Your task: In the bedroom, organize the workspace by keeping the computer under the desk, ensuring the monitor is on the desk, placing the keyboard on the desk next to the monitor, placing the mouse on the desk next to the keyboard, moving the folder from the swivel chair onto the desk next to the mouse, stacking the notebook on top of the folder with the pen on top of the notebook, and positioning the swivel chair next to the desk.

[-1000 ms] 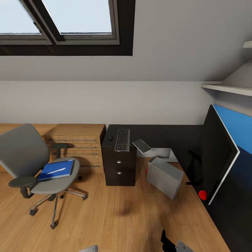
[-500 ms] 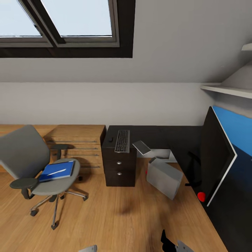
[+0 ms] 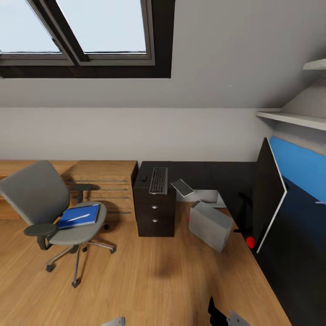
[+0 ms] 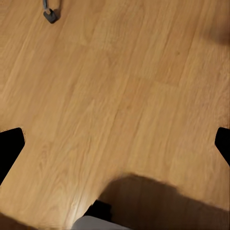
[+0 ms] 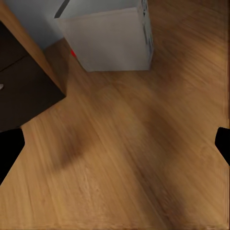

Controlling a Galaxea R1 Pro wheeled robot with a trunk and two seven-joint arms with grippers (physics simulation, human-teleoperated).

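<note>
Head cam gets the whole bedroom corner; the wrist cams mostly see wood floor.

Swivel chair (image 3: 59,213) sits at about 9 o'clock in the head view: grey padded seat, tall curved back, black armrests, chrome star base on castors. The flat bright blue folder (image 3: 79,216) lies on its seat w/ a slim white pen (image 3: 80,218) across the top.

Dead centre is the glossy black L-shaped worktop (image 3: 203,174), w/ its black drawer unit (image 3: 154,215) and round silver knobs. The keyboard (image 3: 158,180), silver frame and dark keys, lies on the worktop above the drawers, and the small black mouse (image 3: 143,178) is just beside it on the chair side. A thin grey notebook (image 3: 183,187) sits tilted at the worktop's edge, near the keyboard. The computer (image 3: 209,225), a light grey boxy tower, stands skewed on the floor around 4 o'clock from the drawers. The monitor (image 3: 268,194) stands at 3 o'clock on the worktop's side wing, black screen, white edge, red dot at the lower corner.

Right wrist cam sees the computer (image 5: 112,40) close up on the planks, plus a dark drawer corner. Left wrist cam catches one chair castor (image 4: 51,14).

Left tool (image 4: 115,146) and right tool (image 5: 115,146): the black fingertips sit at opposite frame edges, so both are spread wide, grasping nothing.
</note>
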